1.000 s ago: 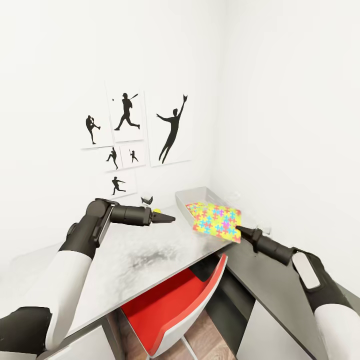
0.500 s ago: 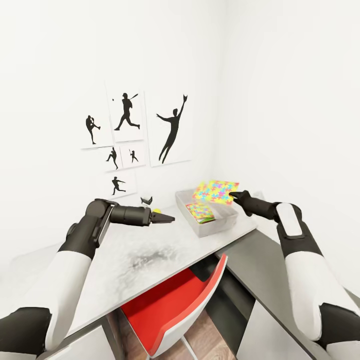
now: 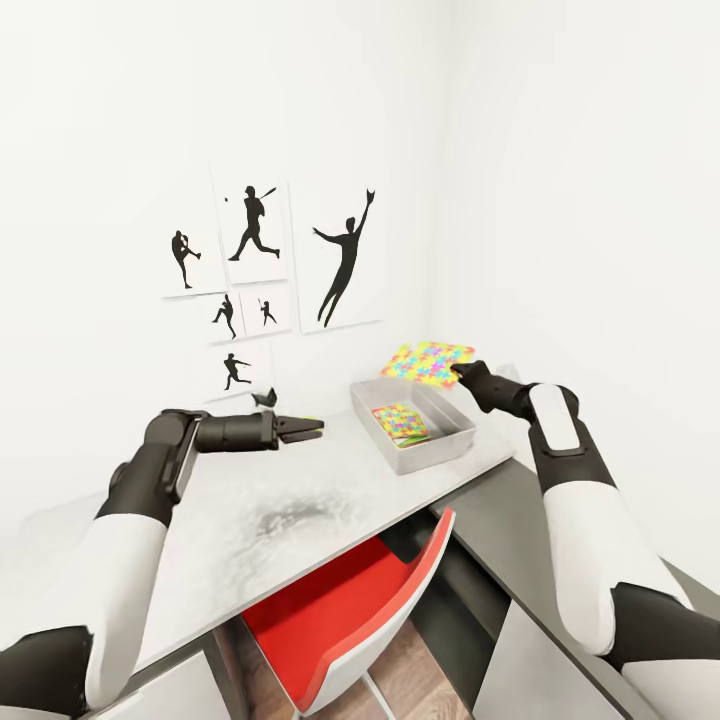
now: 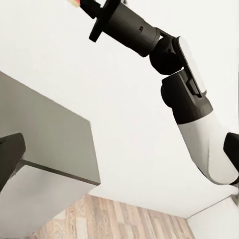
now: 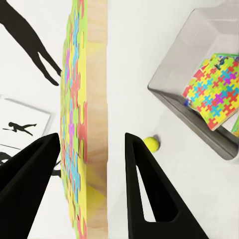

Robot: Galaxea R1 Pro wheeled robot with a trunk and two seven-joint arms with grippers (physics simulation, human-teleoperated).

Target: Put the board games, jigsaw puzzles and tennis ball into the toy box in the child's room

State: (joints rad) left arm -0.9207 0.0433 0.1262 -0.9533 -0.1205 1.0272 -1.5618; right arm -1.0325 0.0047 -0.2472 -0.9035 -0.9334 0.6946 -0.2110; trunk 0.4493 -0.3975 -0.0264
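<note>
Puzzle (image 3: 428,361) clamped at its edge in my right gripper (image 3: 458,373), held flat above the toy box's (image 3: 452,442) far rim at centre-right (another puzzle (image 3: 400,421) lies inside). The drop is down and toward me. My left gripper (image 3: 310,429), fingers parted, hangs mid-frame over the table (image 3: 260,520); the tennis ball (image 5: 152,144) sits beside the box.

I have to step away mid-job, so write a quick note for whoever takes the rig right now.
Right gripper: jaws shut on a jigsaw puzzle, held in the air above the toy box.
Left gripper: holds nothing, hovering over the table; cannot tell if open.
Done: one jigsaw puzzle in the box.
Tennis ball sits on the table beside the box.
Left: lower and release the held puzzle, then the ball. Board games are partly in sight under the puzzle in the box.
</note>
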